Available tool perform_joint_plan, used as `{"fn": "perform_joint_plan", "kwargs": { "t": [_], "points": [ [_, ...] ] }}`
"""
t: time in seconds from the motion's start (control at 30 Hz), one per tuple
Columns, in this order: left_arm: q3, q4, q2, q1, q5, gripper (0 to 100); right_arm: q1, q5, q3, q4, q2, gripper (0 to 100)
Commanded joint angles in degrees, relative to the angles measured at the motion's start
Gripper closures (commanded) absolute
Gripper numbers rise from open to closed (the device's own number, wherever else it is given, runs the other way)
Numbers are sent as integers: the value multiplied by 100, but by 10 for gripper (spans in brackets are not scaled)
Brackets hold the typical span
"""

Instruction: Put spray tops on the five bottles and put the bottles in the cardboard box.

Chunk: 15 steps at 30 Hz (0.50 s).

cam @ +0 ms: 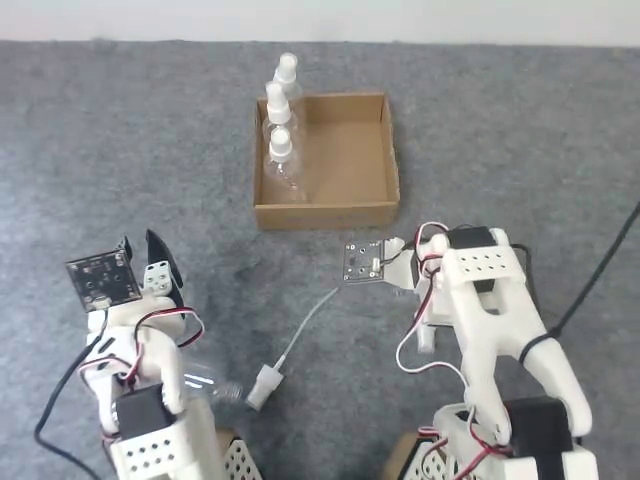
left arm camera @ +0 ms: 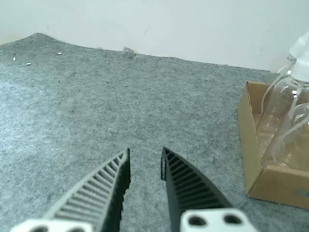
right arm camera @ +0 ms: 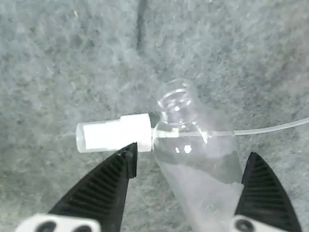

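- Right wrist view: the right gripper (right arm camera: 191, 152) was spread wide around an uncapped bottle (right arm camera: 203, 179), probably to steady it for capping. A spray top (right arm camera: 113, 137) lay just beside the bottle's neck.
- The left gripper (left arm camera: 145, 152) was slightly parted and held nothing, positioned near and left of the cardboard box (cam: 330, 213).
- Three capped bottles (cam: 278, 120) stood along the box's left wall, leaving room on the right for the rest.
- Surface: grey carpet (cam: 120, 150), with a white wall (left arm camera: 169, 24) at its far edge.

Glossy clear plastic bottle (right arm camera: 199, 162), matt cardboard box (cam: 325, 214), rough cloth table (cam: 140, 160)
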Motion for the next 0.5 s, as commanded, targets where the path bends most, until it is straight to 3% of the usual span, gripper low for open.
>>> {"fn": "perform_joint_plan", "kwargs": {
  "t": [0.0,0.2,0.47],
  "points": [
    [-57,-167,-70,-35,-53,898,-66,35,26,-233,-268,767],
    [-57,-167,-70,-35,-53,898,-48,9,0,-207,-338,841],
    [-57,-167,-70,-35,-53,898,-75,-976,-308,-198,-347,845]
  ]
}}
